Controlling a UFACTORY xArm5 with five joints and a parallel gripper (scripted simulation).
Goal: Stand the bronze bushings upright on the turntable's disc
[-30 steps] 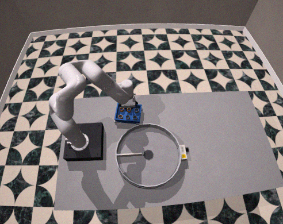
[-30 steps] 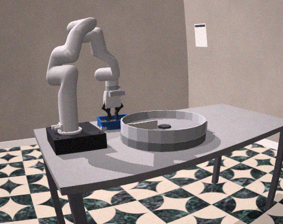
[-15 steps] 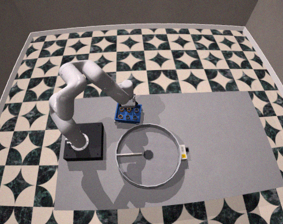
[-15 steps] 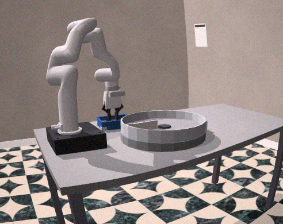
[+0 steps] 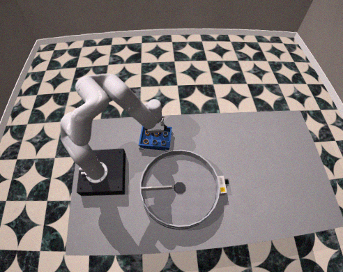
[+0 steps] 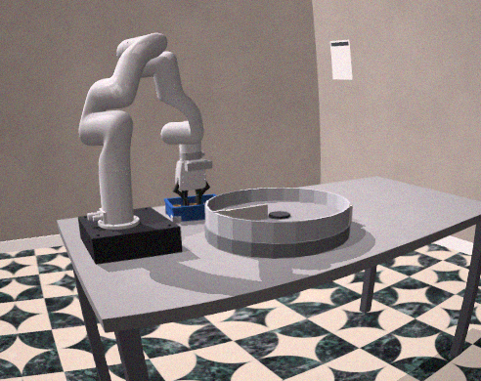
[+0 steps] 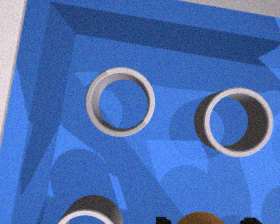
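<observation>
The blue crate (image 5: 154,148) (image 6: 182,213) (image 7: 37,45) stands at the back of the table. Three bronze bushings stand in it: one at the front left (image 5: 143,142), one at the back left (image 5: 147,134), one at the back middle (image 5: 157,134) (image 7: 201,218). Three steel bushings (image 5: 164,144) (image 7: 92,105) (image 7: 259,122) (image 7: 97,204) stand in the right and front middle places. My gripper (image 6: 193,201) (image 7: 206,221) is partly open, pointing down into the crate, its fingertips on either side of the back middle bronze bushing. The turntable's disc (image 5: 197,171) (image 6: 306,211) carries no bushing.
A tall round rim (image 5: 216,206) (image 6: 280,232) surrounds the disc. A thin divider wall (image 5: 157,187) (image 6: 250,212) runs from the rim's left side to the dark hub (image 5: 180,187) (image 6: 280,215). A small white box (image 5: 222,181) sits at the rim's right.
</observation>
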